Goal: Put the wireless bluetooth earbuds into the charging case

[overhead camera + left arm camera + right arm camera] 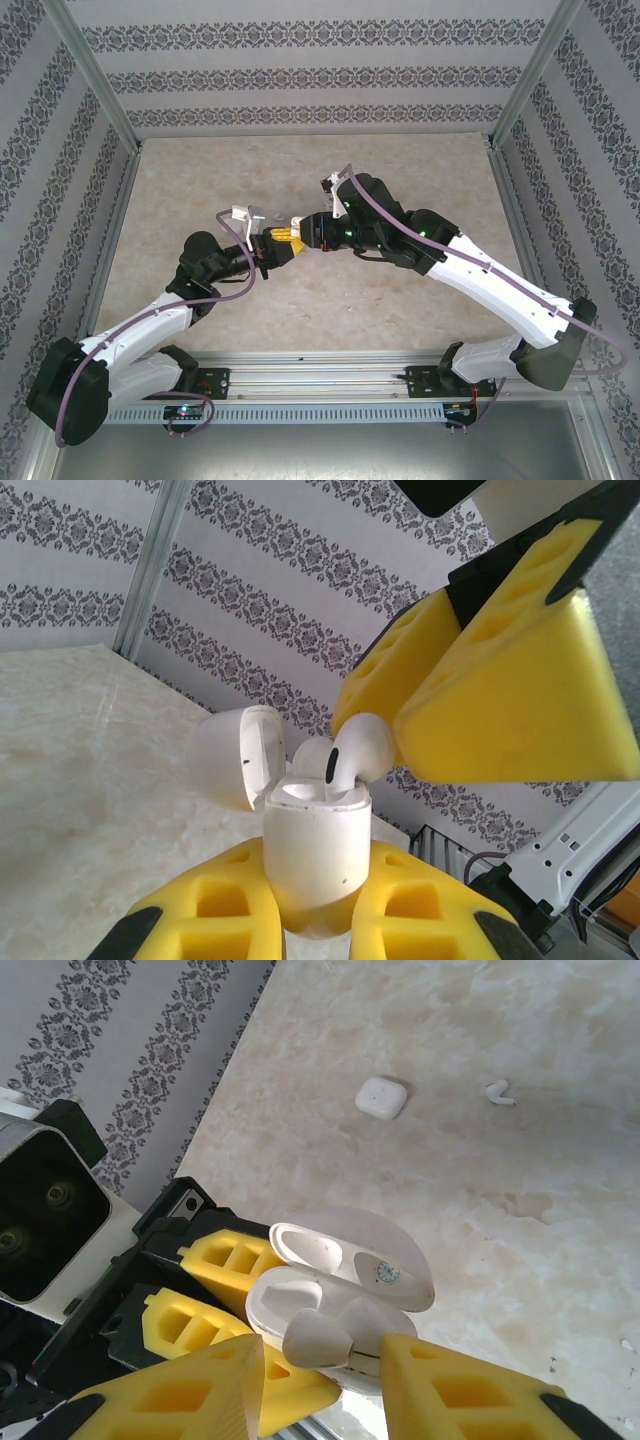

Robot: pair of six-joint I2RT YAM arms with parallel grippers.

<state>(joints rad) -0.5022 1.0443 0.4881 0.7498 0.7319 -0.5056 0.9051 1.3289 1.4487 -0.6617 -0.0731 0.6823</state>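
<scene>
No legible text, brand or number anywhere, small round sticker (388, 1274) inside the open lid (335, 1243) of the charging case (275, 1305) too small to read, wallpaper (300, 80) bearing ornamental motifs, not letters

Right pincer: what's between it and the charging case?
One earbud, seated in the open charging case, between the fingertips of the right pincer; see right wrist view.

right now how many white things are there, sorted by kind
earbuds: 3, two at the open case, one loose on the table
open case: 1
small white box lying on the table: 1
total: 5
</scene>
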